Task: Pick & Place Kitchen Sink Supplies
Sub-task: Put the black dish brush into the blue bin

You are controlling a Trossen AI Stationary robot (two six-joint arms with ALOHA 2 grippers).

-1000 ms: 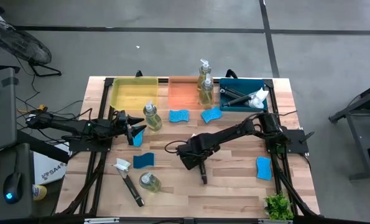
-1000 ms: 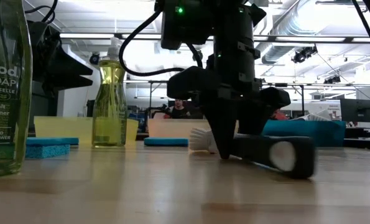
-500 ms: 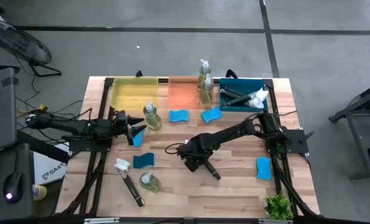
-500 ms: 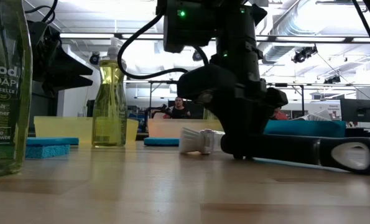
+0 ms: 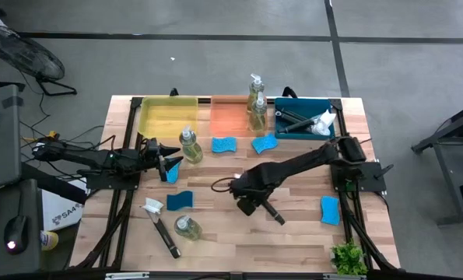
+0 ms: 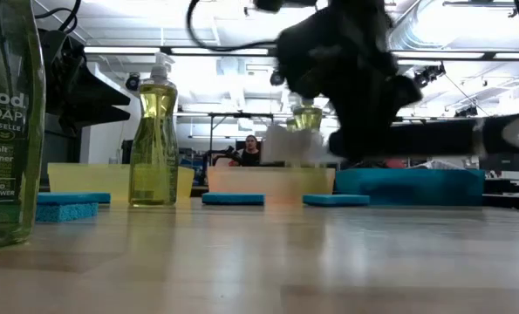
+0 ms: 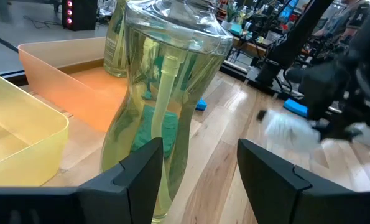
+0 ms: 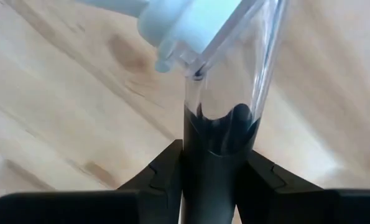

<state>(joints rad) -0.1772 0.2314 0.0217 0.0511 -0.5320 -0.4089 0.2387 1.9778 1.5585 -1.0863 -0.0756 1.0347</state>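
Presently the light wooden slatted table (image 5: 293, 241) carries three rectangular plastic trays along its far edge: yellow tray (image 5: 167, 114), orange tray (image 5: 229, 117), blue tray (image 5: 301, 120); the blue tray holds a dish brush, two pump bottles stand at the orange tray.

The right gripper (image 5: 249, 204) hangs above mid-table; its dark fingers (image 8: 166, 171) are clamped on the dark-handled dish brush with white head (image 5: 271, 210); in the low view the brush (image 6: 416, 138) is held level and clear of the wood, handle pointing towards the right arm's side; white head (image 8: 185, 25) seen just beyond the fingers in the right wrist view.

The left gripper (image 5: 171, 165) hangs well above the table on the left side; fingers (image 7: 135, 171) parted, just in front of a clear pump bottle of yellowish soap (image 5: 189, 146); nothing held.

Another brush (image 5: 161, 225) and bottle (image 5: 187, 227) lie near the front left; small blue wavy-edged sponges scattered: (image 5: 180, 200), (image 5: 224, 145), (image 5: 264, 143), (image 5: 330, 210).
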